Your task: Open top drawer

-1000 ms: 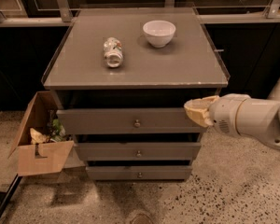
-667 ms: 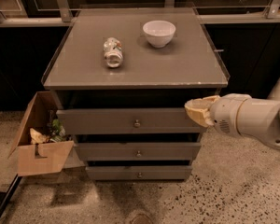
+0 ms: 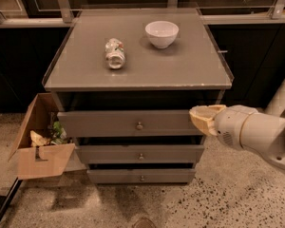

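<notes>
1. Three grey drawer fronts are stacked in a low cabinet (image 3: 213,101) in the single camera view. The top drawer (image 3: 99,123) is the widest, just under the front edge of the cabinet top (image 3: 185,70), with a dark gap between them.
2. Its small round metal knob (image 3: 139,126) sits at the centre of the front; nothing touches it.
3. The gripper (image 3: 203,118) hangs at the right end of the top drawer front, near the cabinet's front right corner and well apart from the knob. Whether it is wide or narrow, I cannot tell.
4. The white arm (image 3: 261,134) comes in from the right edge of the view.
5. The middle drawer (image 3: 109,154) and the bottom drawer (image 3: 114,176) lie below, each with a like knob.
6. On the cabinet top a white bowl (image 3: 161,33) stands upright towards the back edge, and a can (image 3: 115,53) lies on its side left of it.
7. An open cardboard box (image 3: 42,161) sits on the speckled floor (image 3: 228,194) beside the cabinet's left side.
</notes>
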Motion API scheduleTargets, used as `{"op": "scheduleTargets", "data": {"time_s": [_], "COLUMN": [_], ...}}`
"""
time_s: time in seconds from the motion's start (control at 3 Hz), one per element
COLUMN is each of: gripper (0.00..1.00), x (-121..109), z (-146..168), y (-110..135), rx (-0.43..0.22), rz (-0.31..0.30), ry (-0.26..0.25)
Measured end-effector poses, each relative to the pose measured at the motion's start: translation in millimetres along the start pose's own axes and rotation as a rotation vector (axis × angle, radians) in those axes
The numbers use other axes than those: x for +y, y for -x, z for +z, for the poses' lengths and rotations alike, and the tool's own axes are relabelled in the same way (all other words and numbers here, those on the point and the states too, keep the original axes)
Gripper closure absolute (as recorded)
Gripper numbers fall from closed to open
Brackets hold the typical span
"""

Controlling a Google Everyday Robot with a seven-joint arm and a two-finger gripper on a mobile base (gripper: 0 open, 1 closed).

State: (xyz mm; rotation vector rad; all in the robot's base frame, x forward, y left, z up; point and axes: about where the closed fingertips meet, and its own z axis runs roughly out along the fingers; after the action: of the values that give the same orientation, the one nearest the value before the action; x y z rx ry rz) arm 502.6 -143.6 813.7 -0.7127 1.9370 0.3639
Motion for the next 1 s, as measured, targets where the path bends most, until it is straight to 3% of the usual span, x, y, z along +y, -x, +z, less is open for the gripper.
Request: {"op": "scheduleTargets", "data": {"time_s": [0.33, 0.67, 1.0], "gripper": [1.0, 1.0, 1.0], "x": [-20, -16, -4], "z": [-2, 14, 37], "y": [-7, 2, 15], "rx": [-0.113, -0.209, -0.256], "rz": [0.05, 0.026, -0.042], "ry": [-0.081, -0.08, -0.041]}}
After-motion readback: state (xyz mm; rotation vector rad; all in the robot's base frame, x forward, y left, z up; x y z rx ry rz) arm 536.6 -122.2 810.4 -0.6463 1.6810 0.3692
